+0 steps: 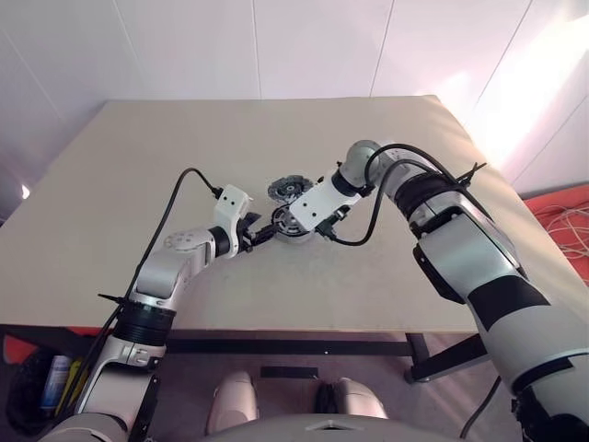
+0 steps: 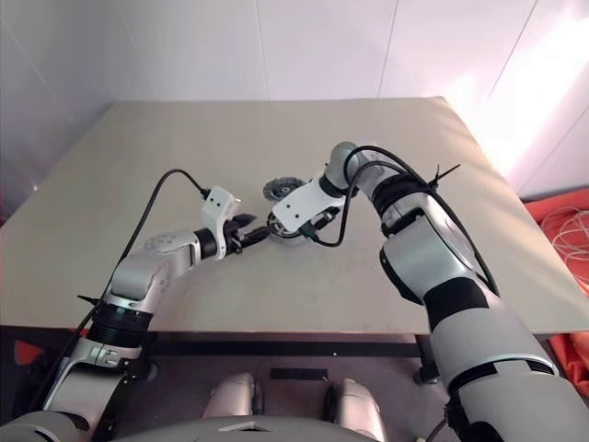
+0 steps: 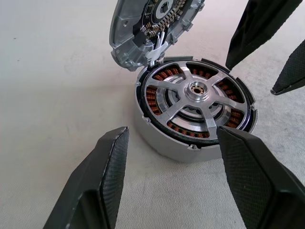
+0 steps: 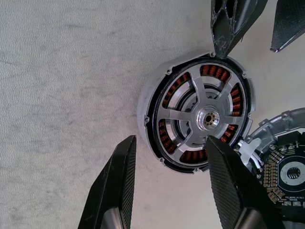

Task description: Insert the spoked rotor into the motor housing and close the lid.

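The motor housing (image 3: 162,143), a grey puck with copper windings, stands on the table's middle (image 1: 293,224). The spoked rotor (image 3: 196,90) sits inside it, silver spokes and hub facing up. The lid (image 3: 143,28) leans tilted against the housing's far rim, its inner face with a circuit board showing (image 4: 286,176). My left gripper (image 3: 174,136) is open, its fingers either side of the housing's near wall and apart from it. My right gripper (image 4: 170,142) hangs open over the housing, pointing steeply down, with nothing held.
The beige table (image 1: 138,184) has wide bare areas all round the parts. Its front edge runs close to my body. Black cables trail from both wrists. Red matting with cords (image 1: 561,221) lies on the floor at the right.
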`<action>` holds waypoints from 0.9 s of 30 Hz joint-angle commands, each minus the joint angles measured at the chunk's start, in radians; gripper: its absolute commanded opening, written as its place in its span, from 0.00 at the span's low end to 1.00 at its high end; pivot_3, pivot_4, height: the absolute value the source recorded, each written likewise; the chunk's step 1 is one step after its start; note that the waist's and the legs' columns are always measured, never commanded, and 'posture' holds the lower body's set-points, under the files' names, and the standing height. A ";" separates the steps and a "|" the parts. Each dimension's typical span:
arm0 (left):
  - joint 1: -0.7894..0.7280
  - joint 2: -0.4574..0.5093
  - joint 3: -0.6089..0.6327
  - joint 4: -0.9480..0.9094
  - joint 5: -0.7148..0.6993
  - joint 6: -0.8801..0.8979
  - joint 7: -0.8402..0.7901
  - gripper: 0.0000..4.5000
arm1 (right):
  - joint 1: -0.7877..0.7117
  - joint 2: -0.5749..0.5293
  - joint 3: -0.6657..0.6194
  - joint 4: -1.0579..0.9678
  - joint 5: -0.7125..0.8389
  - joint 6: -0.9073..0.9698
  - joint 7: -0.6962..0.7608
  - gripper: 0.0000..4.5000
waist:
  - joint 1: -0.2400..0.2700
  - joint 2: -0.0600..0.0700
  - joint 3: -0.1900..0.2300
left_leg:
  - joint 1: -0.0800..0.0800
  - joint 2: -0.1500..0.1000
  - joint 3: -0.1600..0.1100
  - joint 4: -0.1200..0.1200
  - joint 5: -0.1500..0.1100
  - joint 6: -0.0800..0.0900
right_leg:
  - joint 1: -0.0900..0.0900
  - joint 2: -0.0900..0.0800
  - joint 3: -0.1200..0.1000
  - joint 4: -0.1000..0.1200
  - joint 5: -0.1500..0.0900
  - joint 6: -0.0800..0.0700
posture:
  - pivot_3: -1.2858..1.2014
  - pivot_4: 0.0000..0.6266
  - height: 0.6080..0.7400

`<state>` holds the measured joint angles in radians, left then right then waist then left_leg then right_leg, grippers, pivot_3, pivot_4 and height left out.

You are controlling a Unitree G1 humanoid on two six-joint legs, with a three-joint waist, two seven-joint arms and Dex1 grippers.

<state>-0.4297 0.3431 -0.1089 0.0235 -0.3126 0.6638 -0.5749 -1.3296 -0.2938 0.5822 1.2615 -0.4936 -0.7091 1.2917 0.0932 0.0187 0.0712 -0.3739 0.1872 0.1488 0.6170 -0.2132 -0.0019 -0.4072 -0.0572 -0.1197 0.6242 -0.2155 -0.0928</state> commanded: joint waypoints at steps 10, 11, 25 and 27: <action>-0.010 0.015 0.030 -0.053 -0.001 0.001 0.007 0.69 | 0.009 0.017 -0.003 0.031 -0.047 0.036 -0.064 0.58 | 0.000 0.000 0.000 | 0.000 0.000 0.000 0.000 0.000 0.000 | 0.000 0.000 0.000 0.000 0.000 0.000 | 0.52 0.00 1.00; -0.008 0.017 0.029 -0.055 0.000 0.001 0.007 0.69 | 0.013 0.018 -0.004 0.033 -0.048 0.038 -0.063 0.58 | 0.000 0.000 0.000 | 0.000 0.000 0.000 0.000 0.000 0.000 | 0.000 0.000 0.000 0.000 0.000 0.000 | 0.52 0.00 1.00; -0.003 0.025 0.026 -0.055 0.002 -0.001 0.008 0.69 | 0.051 0.007 0.001 0.035 -0.074 0.038 -0.070 0.58 | 0.000 0.000 0.000 | 0.002 0.000 0.000 0.000 0.000 -0.001 | 0.001 0.000 0.000 0.001 0.000 0.000 | 0.52 0.00 1.00; -0.003 0.022 0.023 -0.055 0.003 -0.002 0.009 0.69 | 0.049 0.008 -0.002 0.034 -0.074 0.040 -0.072 0.58 | 0.000 0.000 0.000 | 0.002 0.000 0.000 0.000 0.000 -0.001 | 0.001 0.000 0.000 0.001 0.000 0.000 | 0.52 0.00 1.00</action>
<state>-0.4221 0.3604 -0.1050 -0.0030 -0.3098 0.6730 -0.5631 -1.2776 -0.2824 0.5829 1.3038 -0.5675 -0.6688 1.2200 0.0932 0.0188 0.0713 -0.3716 0.1873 0.1491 0.6171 -0.2130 -0.0026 -0.4059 -0.0573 -0.1194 0.6254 -0.2154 -0.0930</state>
